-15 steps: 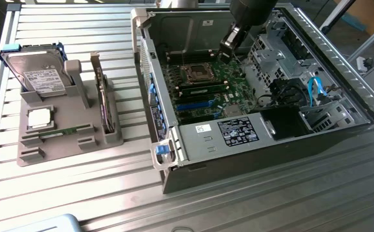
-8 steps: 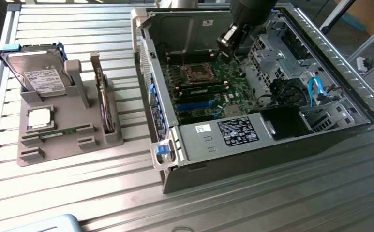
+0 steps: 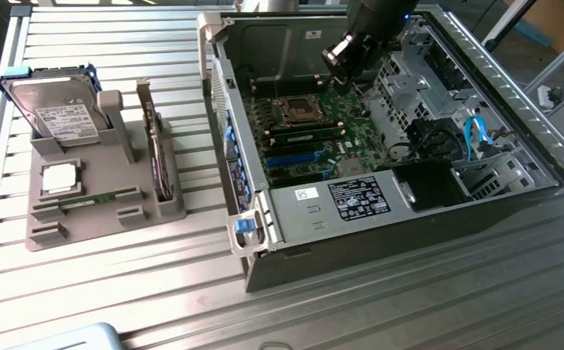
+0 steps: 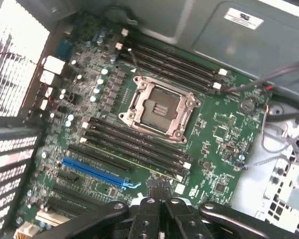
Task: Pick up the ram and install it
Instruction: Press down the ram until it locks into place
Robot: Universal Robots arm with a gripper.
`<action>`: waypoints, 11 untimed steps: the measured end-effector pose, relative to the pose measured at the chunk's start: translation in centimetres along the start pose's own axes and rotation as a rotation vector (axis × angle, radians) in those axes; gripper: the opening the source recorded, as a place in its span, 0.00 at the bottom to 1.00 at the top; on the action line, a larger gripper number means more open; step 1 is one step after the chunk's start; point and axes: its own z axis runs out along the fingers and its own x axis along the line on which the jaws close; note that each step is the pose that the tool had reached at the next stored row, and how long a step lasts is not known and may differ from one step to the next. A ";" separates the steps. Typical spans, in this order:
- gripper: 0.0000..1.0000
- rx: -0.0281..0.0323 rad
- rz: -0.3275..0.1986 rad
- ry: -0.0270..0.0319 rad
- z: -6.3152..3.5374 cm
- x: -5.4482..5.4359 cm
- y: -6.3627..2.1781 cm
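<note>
Shut black gripper (image 4: 161, 193) fingers are seen closest in the wrist view, pressed together with nothing visible between them, poised over the green motherboard (image 4: 224, 129) of an opened computer case (image 3: 379, 244). The ram (image 4: 137, 160) is seen seated on edge in a black memory slot on the side of the empty CPU socket (image 4: 157, 110) that faces the blue expansion slot (image 4: 94, 172). Its long axis is laid parallel to the neighbouring empty slots and to that side of the socket. One end of the stick is pointed toward the gripper's fingertips; they do not touch it.

From the exterior view the ram (image 3: 306, 136) is shown as a thin green stick running from the exterior view's left to its right across the board, with the gripper (image 3: 340, 62) hung above the board, past the socket (image 3: 296, 109) from the stick.

That view also takes in what the wrist camera does not: a grey fixture (image 3: 116, 211) set on the slatted metal table (image 3: 360, 313) at the exterior view's left, well apart from the case. A silver hard drive (image 3: 58, 109) and an upright expansion card (image 3: 151, 146) are held in it. A thin green strip (image 3: 92, 198) is lodged in its low slot; what it is cannot be told.
</note>
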 end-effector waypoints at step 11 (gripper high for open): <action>0.11 0.0043 0.220 -0.0074 0.00 0.0 0.00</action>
